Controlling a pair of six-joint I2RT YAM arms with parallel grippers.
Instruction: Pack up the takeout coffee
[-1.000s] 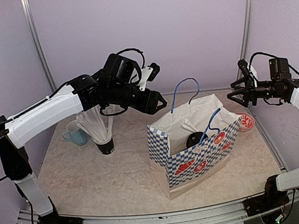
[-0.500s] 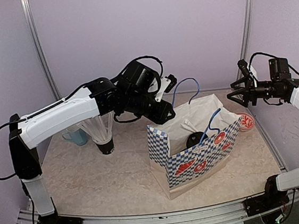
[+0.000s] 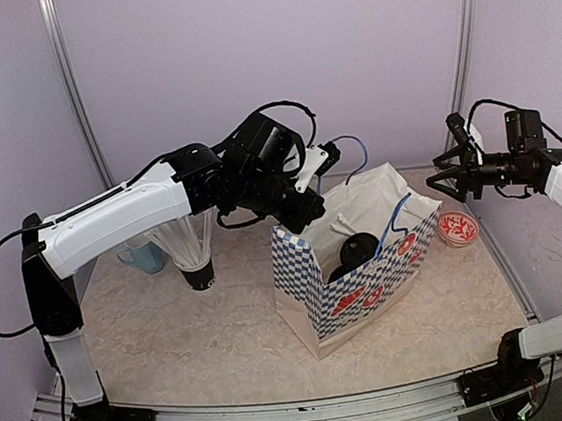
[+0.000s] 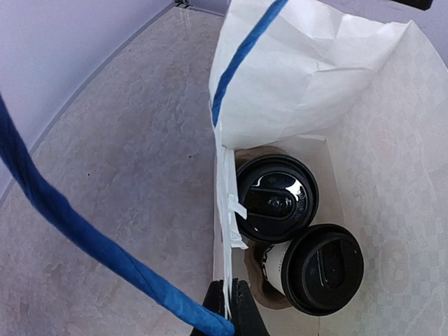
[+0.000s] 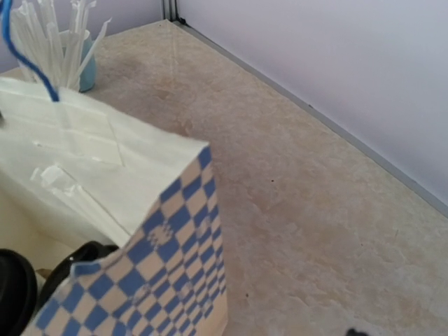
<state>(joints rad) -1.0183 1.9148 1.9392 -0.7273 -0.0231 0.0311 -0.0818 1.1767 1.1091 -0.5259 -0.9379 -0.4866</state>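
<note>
The takeout coffee, two white cups with black lids [image 4: 276,198] [image 4: 322,268], stands in a brown carrier [image 4: 260,292] inside the blue-checked paper bag [image 3: 369,284]. Both lids show through the bag's mouth from above. My left gripper [image 3: 308,218] is at the bag's left rim. In the left wrist view that gripper [image 4: 228,283] is shut on the white paper edge [image 4: 222,210], just beside a blue handle [image 4: 84,231]. My right gripper [image 3: 449,179] hangs open in the air right of the bag, holding nothing. Its view shows the bag's corner [image 5: 164,255].
A black cup of white straws [image 3: 192,248] and a light-blue mug [image 3: 142,255] stand left of the bag. A small round red-and-white dish [image 3: 457,227] lies on the table at the right. The bag's second blue handle [image 3: 400,220] arches over its near side.
My left gripper moved right to the bag's rim and shut on the paper edge. The bag shifted left and tilted, uncovering the red dish. The right arm stayed put.
</note>
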